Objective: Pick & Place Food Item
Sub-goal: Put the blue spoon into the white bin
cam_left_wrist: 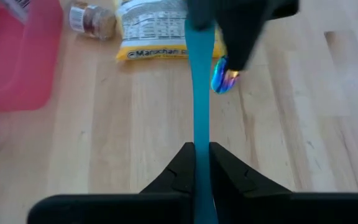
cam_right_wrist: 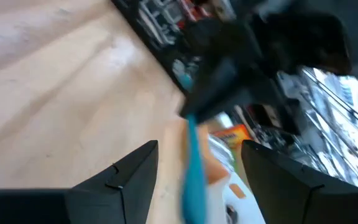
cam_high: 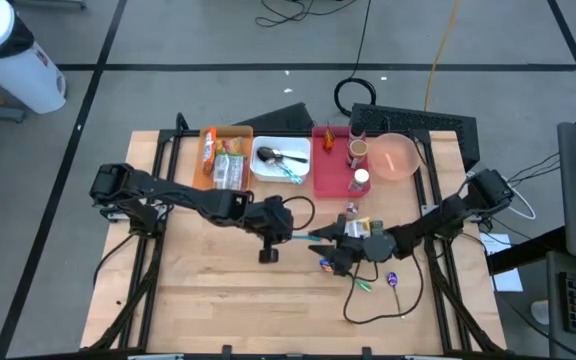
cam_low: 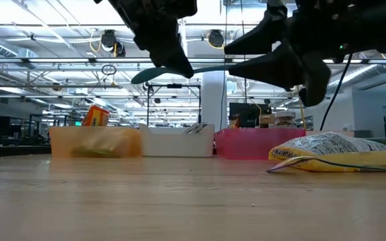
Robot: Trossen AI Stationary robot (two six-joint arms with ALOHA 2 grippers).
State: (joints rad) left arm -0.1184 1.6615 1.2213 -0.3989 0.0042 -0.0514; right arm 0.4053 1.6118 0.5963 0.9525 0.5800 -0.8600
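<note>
A: What carries the items?
B: A light wooden table (cam_high: pixel 218 290).
A: What rests along its far edge?
B: An orange bin (cam_high: pixel 206 160), a white bin (cam_high: pixel 260 172) and a red bin (cam_high: pixel 326 178), side by side.
A: And nearer the middle?
B: A yellow noodle packet (cam_low: pixel 334 152), a small spice jar (cam_left_wrist: pixel 92 20) beside it, and a shiny purple spoon

Bright, even overhead light; soft shadows; heavy motion blur in right wrist view.
</note>
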